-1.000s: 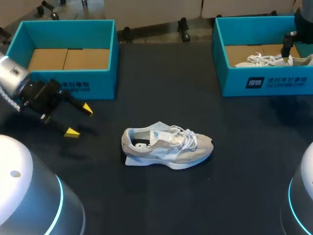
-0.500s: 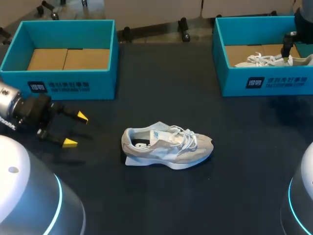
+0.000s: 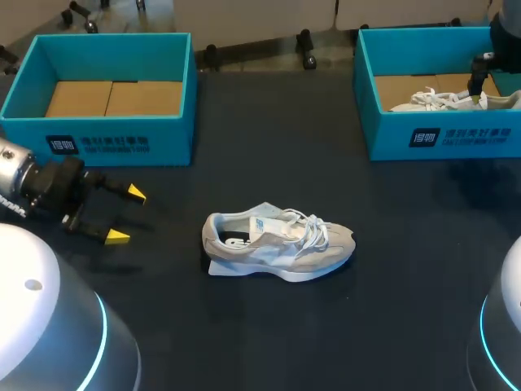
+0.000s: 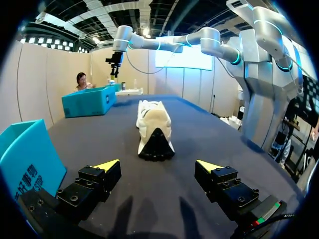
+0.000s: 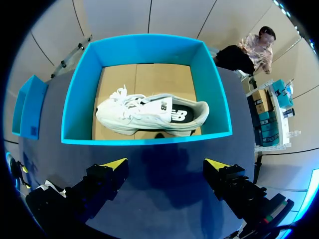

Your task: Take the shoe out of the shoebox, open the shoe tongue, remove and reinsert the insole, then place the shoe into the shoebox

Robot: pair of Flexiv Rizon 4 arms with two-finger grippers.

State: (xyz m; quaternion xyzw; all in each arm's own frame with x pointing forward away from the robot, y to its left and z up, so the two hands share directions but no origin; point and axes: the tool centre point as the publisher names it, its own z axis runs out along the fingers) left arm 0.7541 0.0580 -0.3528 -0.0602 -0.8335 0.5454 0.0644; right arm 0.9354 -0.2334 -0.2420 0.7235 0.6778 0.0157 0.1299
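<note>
Shoe [image 4: 155, 132] ahead of left tool [image 4: 158, 165], spread wide; right tool [image 5: 166, 163] spread, above second shoe [image 5: 149, 115] in shoebox [image 5: 149, 141]

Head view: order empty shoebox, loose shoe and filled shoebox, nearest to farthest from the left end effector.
1. Empty shoebox, just beyond the left end effector.
2. Loose shoe, to its right, centre.
3. Filled shoebox, far right corner.

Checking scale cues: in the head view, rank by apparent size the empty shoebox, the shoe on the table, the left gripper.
Largest to smallest:
1. empty shoebox
2. shoe on the table
3. left gripper
None look alike.
</note>
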